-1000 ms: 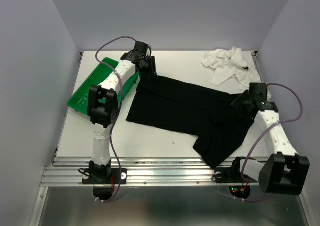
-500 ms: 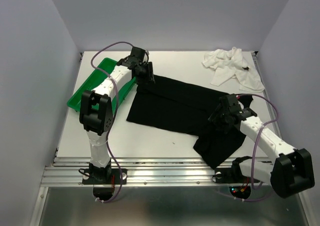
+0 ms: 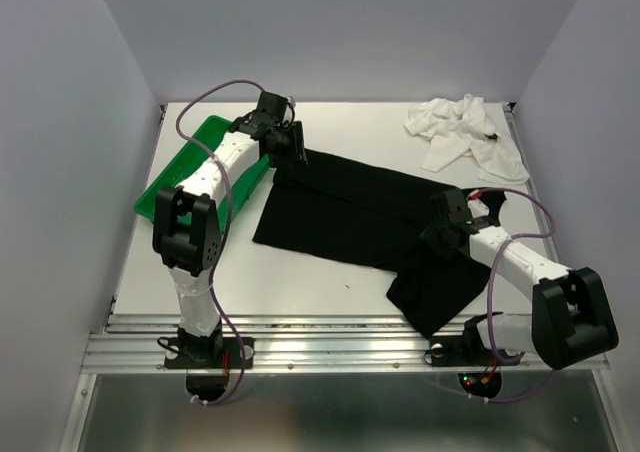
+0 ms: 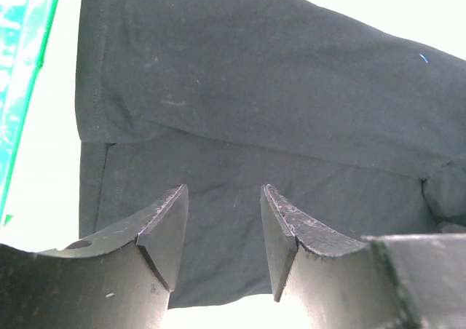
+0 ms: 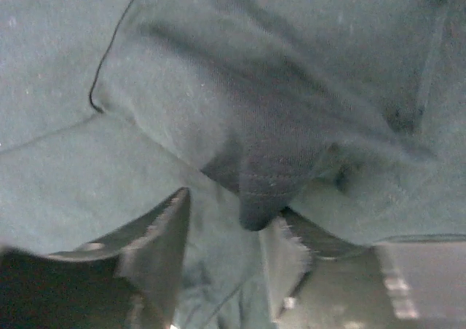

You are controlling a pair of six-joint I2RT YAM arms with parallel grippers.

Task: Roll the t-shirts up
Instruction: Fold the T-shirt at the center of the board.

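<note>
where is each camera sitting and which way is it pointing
top external: above and behind the bases, looking down at the table with black t-shirt, white t-shirt, green tray; both arms whole.
left wrist: on the left arm, looking past the parted fingers of the left gripper at the black t-shirt's edge beside the tray.
right wrist: on the right arm, close over black cloth; the fingers of the right gripper flank a fold.
shared: all see the black t-shirt; top and left wrist share the tray.

A wrinkled black cloth t-shirt (image 5: 240, 89) fills the view. The pincer (image 5: 231, 211) stands with fingers apart, and a stitched fold droops between them.
</note>
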